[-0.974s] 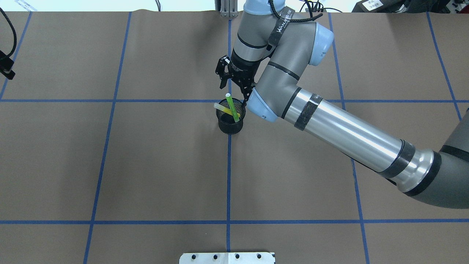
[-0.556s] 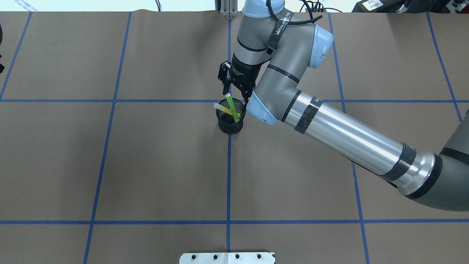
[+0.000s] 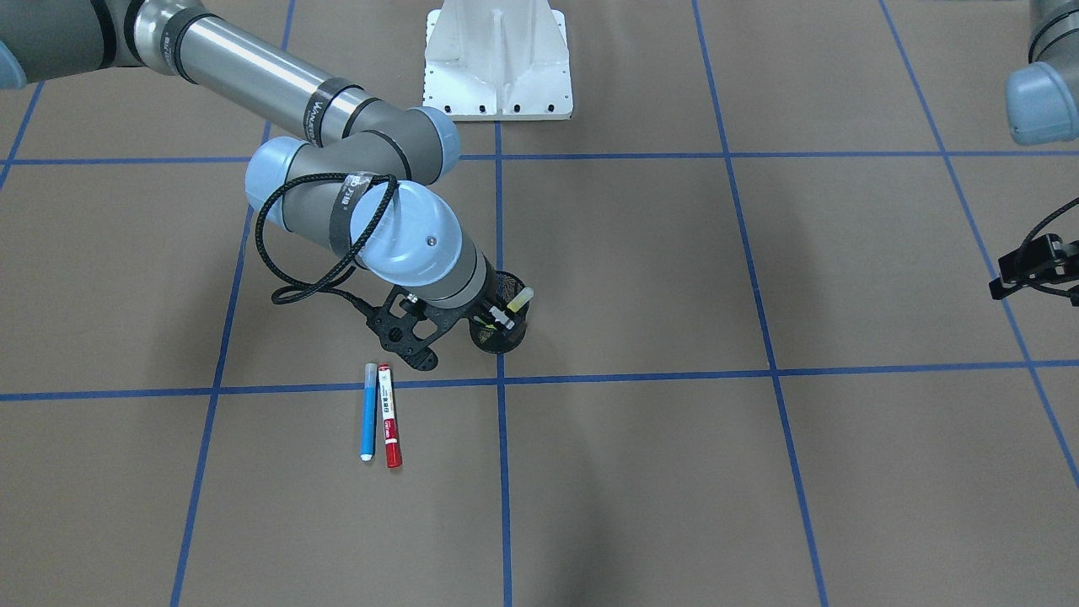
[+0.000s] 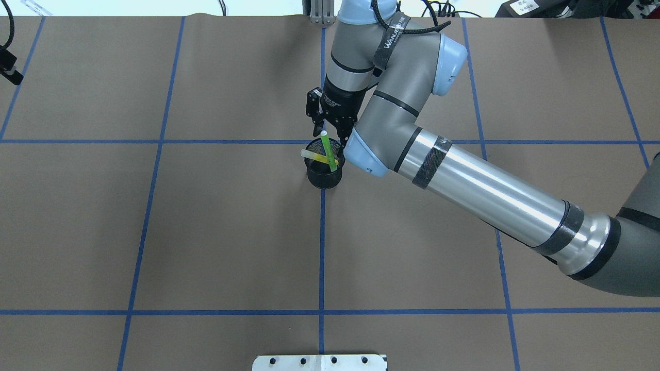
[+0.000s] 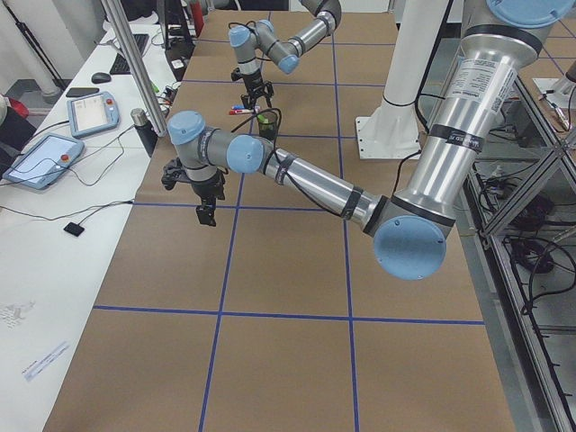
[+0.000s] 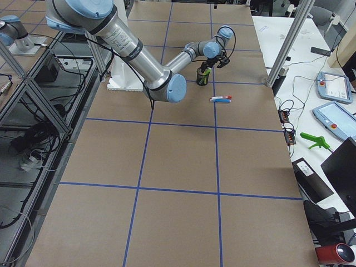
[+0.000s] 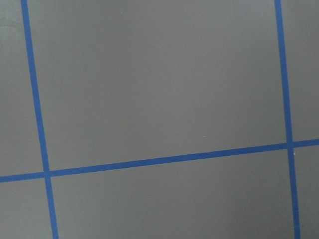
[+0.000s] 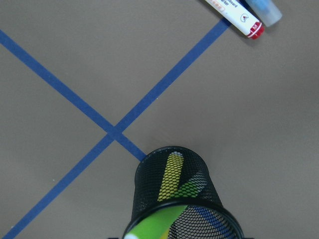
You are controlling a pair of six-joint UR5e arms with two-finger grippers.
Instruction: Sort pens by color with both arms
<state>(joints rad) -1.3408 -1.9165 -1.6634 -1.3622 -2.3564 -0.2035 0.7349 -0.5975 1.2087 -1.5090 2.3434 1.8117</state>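
You see the right gripper [image 4: 335, 131] poised just above the black mesh cup [image 4: 322, 180]. Its fingers are spread wide on either side of the green pen's [image 4: 328, 150] upper end and have hold of nothing. That pen stands in the cup, its long axis leaning so the top points away from the robot. The yellow pen [image 4: 312, 154] crosses it in the same cup, its top tipped toward the robot's left. The cup sits just beside a crossing of the blue tape lines [image 3: 590, 375]. Past the tape line on the operators' side, on the robot's right, the blue pen [image 3: 368, 413] and the red pen [image 3: 389, 415] lie flat side by side. Their long axes are parallel and run from the robot toward you, with the red cap at your end. The left gripper [image 5: 206, 214] hangs over bare table well apart from all four pens. Its fingers are fully open.
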